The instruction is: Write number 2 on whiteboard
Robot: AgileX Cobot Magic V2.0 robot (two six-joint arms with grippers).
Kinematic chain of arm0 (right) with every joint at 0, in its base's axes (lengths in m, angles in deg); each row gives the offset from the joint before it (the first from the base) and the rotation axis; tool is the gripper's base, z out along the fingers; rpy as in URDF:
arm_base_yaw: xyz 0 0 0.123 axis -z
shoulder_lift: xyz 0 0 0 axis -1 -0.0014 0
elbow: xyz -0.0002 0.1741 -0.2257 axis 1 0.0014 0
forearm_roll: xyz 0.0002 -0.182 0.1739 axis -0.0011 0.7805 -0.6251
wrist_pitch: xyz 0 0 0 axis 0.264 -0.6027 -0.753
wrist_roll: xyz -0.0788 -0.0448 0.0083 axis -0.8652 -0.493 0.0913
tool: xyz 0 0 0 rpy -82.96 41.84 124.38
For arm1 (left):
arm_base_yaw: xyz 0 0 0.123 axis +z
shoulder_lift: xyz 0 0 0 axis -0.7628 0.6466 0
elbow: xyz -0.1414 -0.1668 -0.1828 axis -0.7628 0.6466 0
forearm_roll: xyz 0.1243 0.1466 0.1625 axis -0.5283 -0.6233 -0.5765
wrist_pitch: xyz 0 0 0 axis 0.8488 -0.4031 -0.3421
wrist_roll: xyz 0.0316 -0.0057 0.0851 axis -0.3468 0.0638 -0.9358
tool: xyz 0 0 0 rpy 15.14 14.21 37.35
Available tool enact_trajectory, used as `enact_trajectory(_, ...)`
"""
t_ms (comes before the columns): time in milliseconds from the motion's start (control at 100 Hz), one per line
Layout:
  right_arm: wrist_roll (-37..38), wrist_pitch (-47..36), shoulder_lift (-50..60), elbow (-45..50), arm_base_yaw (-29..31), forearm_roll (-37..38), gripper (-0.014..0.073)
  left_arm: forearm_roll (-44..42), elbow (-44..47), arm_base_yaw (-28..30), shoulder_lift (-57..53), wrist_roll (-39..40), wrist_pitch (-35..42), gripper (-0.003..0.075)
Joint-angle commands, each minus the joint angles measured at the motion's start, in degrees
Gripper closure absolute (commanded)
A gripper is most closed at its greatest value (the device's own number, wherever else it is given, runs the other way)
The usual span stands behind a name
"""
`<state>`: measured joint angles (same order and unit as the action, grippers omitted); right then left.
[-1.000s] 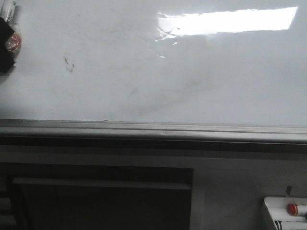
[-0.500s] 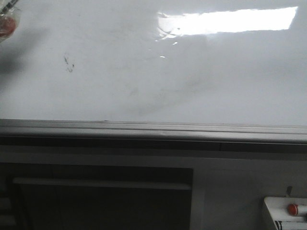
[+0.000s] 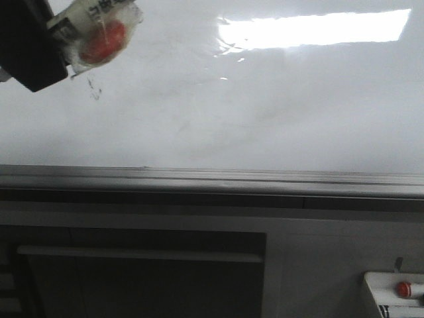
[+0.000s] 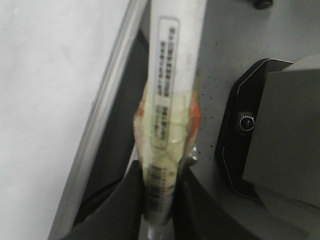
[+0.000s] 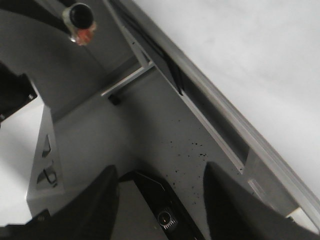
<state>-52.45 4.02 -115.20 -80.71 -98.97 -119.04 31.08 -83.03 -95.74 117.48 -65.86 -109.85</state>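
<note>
The left gripper point(image 4: 159, 200) has its jaws clamped round a marker point(image 4: 172, 90) — presumably for writing on the whiteboard point(image 3: 265, 119); the right gripper point(image 5: 160, 200) gapes empty.

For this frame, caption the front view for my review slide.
Left gripper holds a white marker over the whiteboard; only small smudge specks, no written 2.

Marker point(image 4: 172, 85) label has printed lines & barcode, prob. too blurred to read.
</note>
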Motion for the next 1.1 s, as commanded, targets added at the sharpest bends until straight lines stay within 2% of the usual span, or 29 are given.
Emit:
enact_trajectory(0, -4.09, -1.67, -1.74, -3.05, -5.02, -0.89, 0.0252, 1.22, -1.86, -2.68, -1.00, -0.52, 2.36, 0.0738)
enact_trajectory(250, -5.23, -9.66, -9.01, -8.76, -22.26, 8.48, 0.0252, 1.34, -1.86, -4.74, -1.00, -0.62, 2.85, 0.0738)
enact_trajectory(390, -5.23, -14.16, -13.17, -12.11, -28.56, 12.85, 0.0252, 1.34, -1.86, -4.74, -1.00, -1.50, 3.50, 0.0738)
enact_trajectory(670, -5.78, -17.96, -18.19, -16.20, -32.65, 13.27, 0.0253, 1.34, -1.86, -4.74, -1.00, -2.91, 3.63, 0.0738)
enact_trajectory(910, -6.20, -18.19, -18.29, -16.31, -33.15, 12.76, 0.0255, 1.34, -1.86, -4.74, -1.00, -2.91, 4.69, 0.0738)
enact_trajectory(980, -6.20, -17.76, -18.29, -16.31, -33.15, 12.76, 0.0291, 1.34, -1.86, -4.74, -1.00, -2.94, 4.83, 0.0738)
enact_trajectory(1090, -6.20, -17.63, -18.29, -16.31, -33.15, 12.43, 0.0396, 1.13, -1.86, -4.74, -1.00, -2.94, 4.83, 0.0738)
